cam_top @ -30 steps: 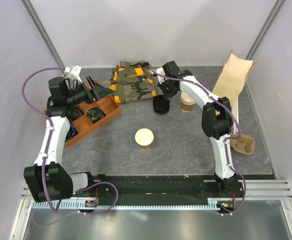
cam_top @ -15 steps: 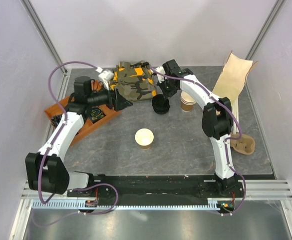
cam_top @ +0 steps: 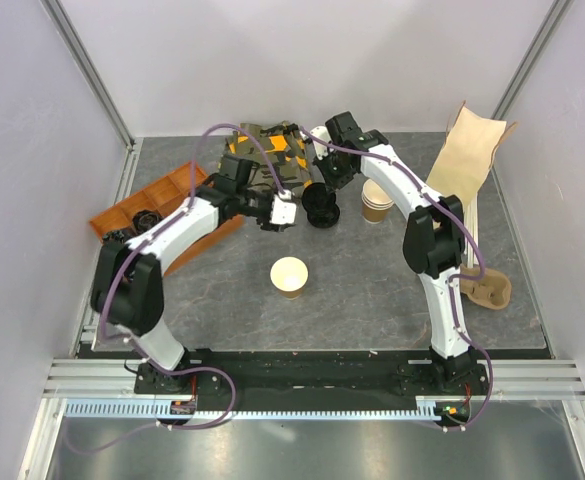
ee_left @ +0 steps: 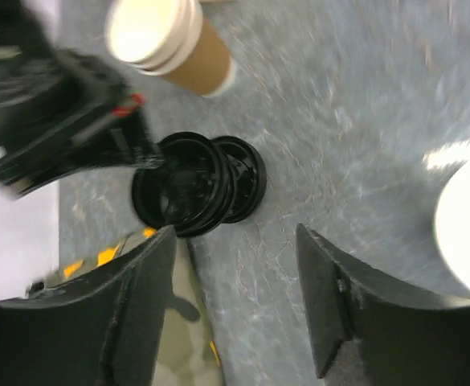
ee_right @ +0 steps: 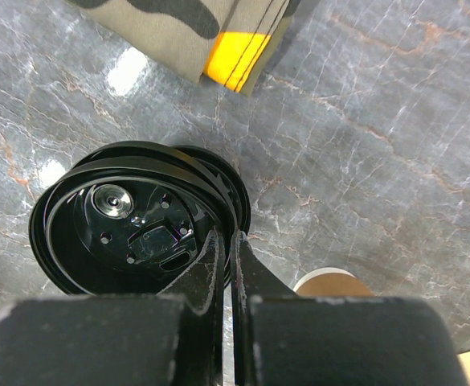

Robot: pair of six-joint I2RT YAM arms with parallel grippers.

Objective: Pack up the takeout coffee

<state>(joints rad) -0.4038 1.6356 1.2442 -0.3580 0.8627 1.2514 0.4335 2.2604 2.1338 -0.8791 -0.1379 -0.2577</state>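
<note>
While the right gripper [ee_right: 225,241] has been kept in place at the stack of black lids [cam_top: 321,211], the left gripper [cam_top: 278,211] has been carried across from the orange tray [cam_top: 144,203], where it hung 1 second ago. It is now held just beside the lids. In the left wrist view its jaws are seen apart, with nothing between them.

The right gripper's fingers are closed tight on the rim of the top black lid [ee_right: 130,213], which sits offset from the lid beneath it. At least 2 lids are visible.

The takeout coffee cup [cam_top: 289,275] stands upright and lidless near the table centre, well apart from both grippers. The stack of spare cups [cam_top: 376,203] is just right of the lids.

Lid separation is judged to be the step in hand, with the left gripper probably brought in to take the top lid from the right gripper. 1 lid must be freed and fitted before the cup can be packed, so the task is judged to be at an early stage.
</note>
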